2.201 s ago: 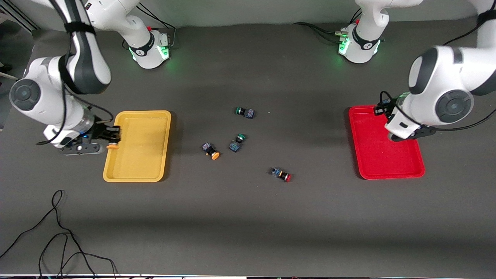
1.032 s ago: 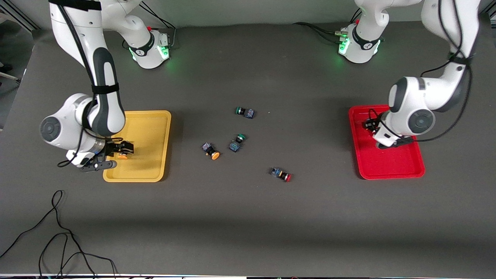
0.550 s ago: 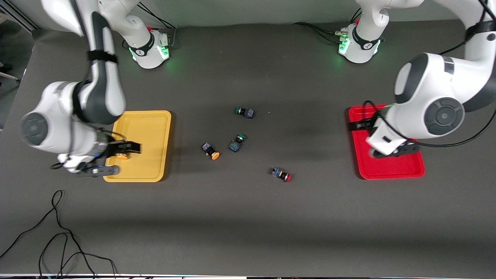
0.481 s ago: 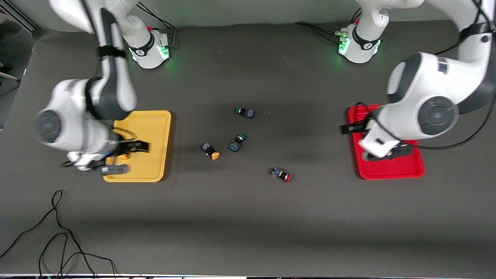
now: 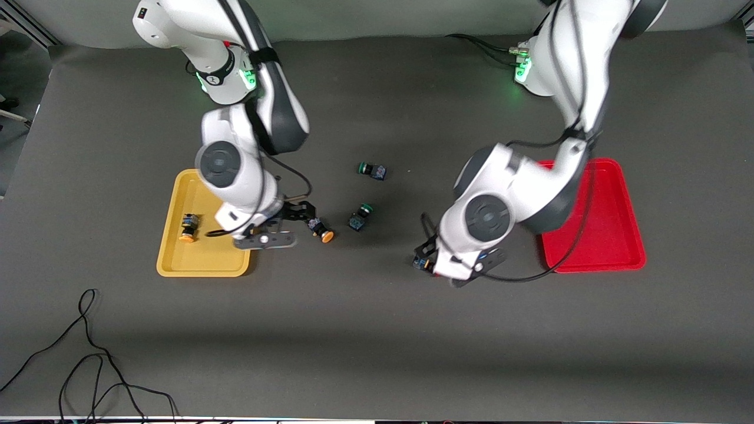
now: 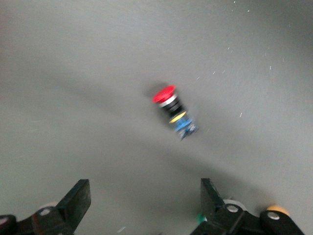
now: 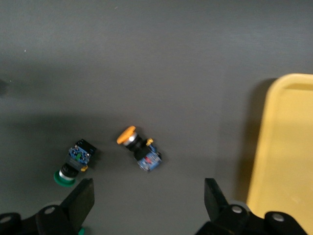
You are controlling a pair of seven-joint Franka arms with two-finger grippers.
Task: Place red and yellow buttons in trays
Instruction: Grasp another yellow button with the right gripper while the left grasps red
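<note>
left gripper (image 6: 142,205) wide open over red button (image 6: 173,110), empty

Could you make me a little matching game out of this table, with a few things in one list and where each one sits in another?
Things:
1. yellow button
2. second yellow button
3. red button
4. red tray

Places:
A. bare table under the open left end effector
B. inside the yellow tray
C. the left arm's end of the table, no button visible in it
D. bare table below the open right end effector, beside a green button

Pairs: 1-B, 2-D, 3-A, 4-C
</note>
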